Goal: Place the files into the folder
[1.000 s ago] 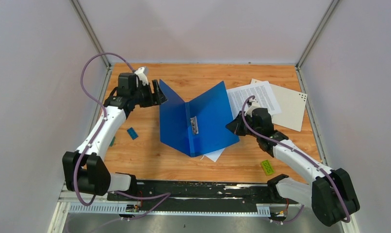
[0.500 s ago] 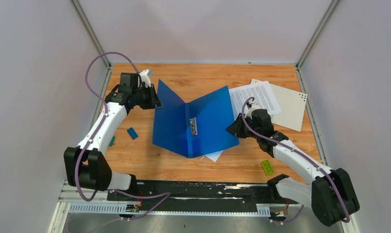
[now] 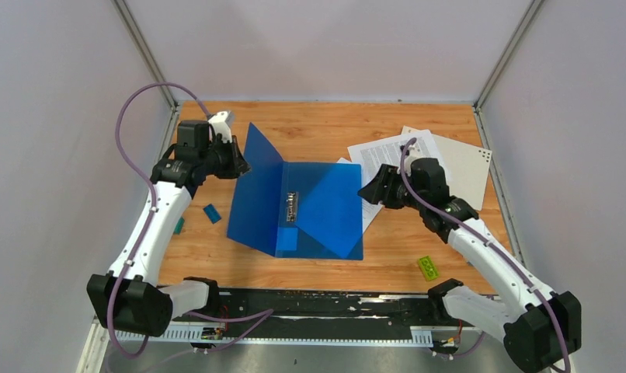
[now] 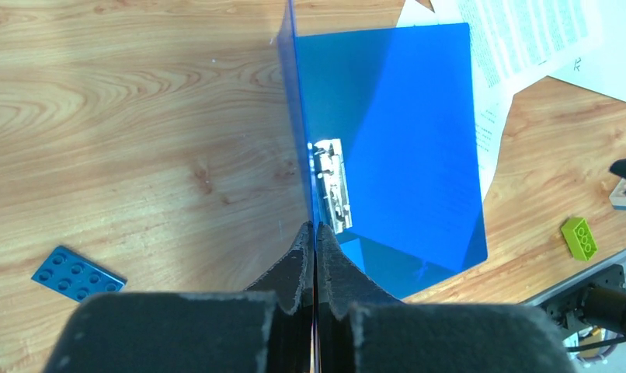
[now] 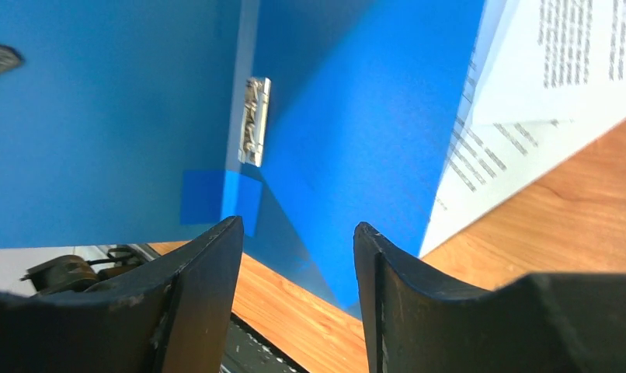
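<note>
The blue folder (image 3: 325,221) lies open in the middle of the table, its right cover flat and its metal clip (image 3: 292,207) facing up. My left gripper (image 3: 238,161) is shut on the top edge of the left cover (image 3: 255,186) and holds it upright; in the left wrist view the gripper (image 4: 315,230) pinches that thin blue edge. The files (image 3: 395,155), white printed sheets, lie to the right of the folder, and one sheet is partly under the right cover. My right gripper (image 3: 370,190) hovers open at the folder's right edge; between its fingers (image 5: 298,233) there is nothing.
A stiff pale grey cover (image 3: 469,175) lies at the back right under the sheets. A small blue plate (image 3: 211,214) and a teal piece (image 3: 179,225) sit left of the folder. A green brick (image 3: 428,268) is near the front right edge.
The right gripper opened and let go of the right cover, which dropped flat. The left gripper shut on the left cover and drew the folder leftward.
</note>
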`<state>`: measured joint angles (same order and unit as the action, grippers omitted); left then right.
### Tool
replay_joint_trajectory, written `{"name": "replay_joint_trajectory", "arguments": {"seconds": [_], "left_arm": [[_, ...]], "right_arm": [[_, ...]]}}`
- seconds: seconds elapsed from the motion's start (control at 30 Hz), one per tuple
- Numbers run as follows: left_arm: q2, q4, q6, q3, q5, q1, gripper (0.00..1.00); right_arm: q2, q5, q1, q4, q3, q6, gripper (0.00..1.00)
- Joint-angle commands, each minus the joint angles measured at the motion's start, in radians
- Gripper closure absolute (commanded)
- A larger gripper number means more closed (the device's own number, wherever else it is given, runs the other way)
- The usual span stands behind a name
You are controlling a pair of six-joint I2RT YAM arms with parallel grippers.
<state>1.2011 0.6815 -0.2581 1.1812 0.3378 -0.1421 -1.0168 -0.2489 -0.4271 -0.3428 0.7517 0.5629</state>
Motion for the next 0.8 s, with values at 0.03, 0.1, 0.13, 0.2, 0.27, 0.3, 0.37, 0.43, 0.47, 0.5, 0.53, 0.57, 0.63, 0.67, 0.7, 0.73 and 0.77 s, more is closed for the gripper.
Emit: {"name": "replay_joint_trajectory", "arguments": {"seconds": [0.03,0.1,0.13,0.2,0.27,0.3,0.37,0.43,0.47,0.5,0.53,0.57,0.63,0.67,0.7,0.73,0.77], "left_arm": [[-0.058,-0.103,-0.045,-0.072,0.011,0.002,1.00],[-0.068,-0.118,-0.069,-0.087,0.012,0.003,1.00],[-0.072,-0.121,-0.078,-0.093,0.012,0.003,1.00],[-0.082,-0.137,-0.092,-0.112,0.031,0.003,1.00],[-0.094,-0.149,-0.099,-0.127,0.044,0.003,1.00],[-0.103,-0.156,-0.101,-0.133,0.046,0.003,1.00],[-0.115,-0.163,-0.107,-0.144,0.047,0.003,1.00],[-0.119,-0.156,-0.107,-0.145,0.035,0.003,1.00],[-0.121,-0.153,-0.110,-0.146,0.035,0.003,1.00],[-0.124,-0.154,-0.115,-0.149,0.038,0.003,1.00],[-0.126,-0.155,-0.119,-0.152,0.041,0.003,1.00],[-0.131,-0.155,-0.123,-0.155,0.037,0.003,1.00],[-0.139,-0.157,-0.121,-0.161,0.027,0.002,1.00],[-0.142,-0.156,-0.118,-0.163,0.021,0.002,1.00],[-0.141,-0.152,-0.115,-0.162,0.014,0.002,1.00],[-0.140,-0.147,-0.112,-0.160,0.010,0.003,1.00],[-0.138,-0.145,-0.111,-0.160,0.006,0.003,1.00]], "right_arm": [[-0.008,-0.036,-0.045,0.055,0.072,0.051,0.49],[-0.056,-0.029,-0.082,0.113,0.073,0.082,0.52],[-0.089,-0.026,-0.105,0.136,0.074,0.096,0.53],[-0.170,-0.022,-0.157,0.183,0.087,0.107,0.56],[-0.266,-0.022,-0.202,0.216,0.119,0.104,0.60],[-0.316,-0.024,-0.222,0.233,0.139,0.102,0.61],[-0.411,-0.042,-0.253,0.267,0.180,0.096,0.64],[-0.504,-0.063,-0.282,0.285,0.227,0.091,0.65],[-0.549,-0.070,-0.294,0.285,0.254,0.088,0.65],[-0.586,-0.073,-0.309,0.280,0.278,0.089,0.65],[-0.633,-0.075,-0.324,0.278,0.304,0.090,0.66],[-0.662,-0.075,-0.343,0.280,0.320,0.090,0.67],[-0.708,-0.069,-0.372,0.285,0.346,0.093,0.68],[-0.727,-0.060,-0.383,0.283,0.357,0.095,0.68],[-0.745,-0.050,-0.392,0.280,0.365,0.096,0.69],[-0.762,-0.043,-0.399,0.280,0.371,0.097,0.70],[-0.777,-0.040,-0.404,0.280,0.376,0.098,0.71]]}}
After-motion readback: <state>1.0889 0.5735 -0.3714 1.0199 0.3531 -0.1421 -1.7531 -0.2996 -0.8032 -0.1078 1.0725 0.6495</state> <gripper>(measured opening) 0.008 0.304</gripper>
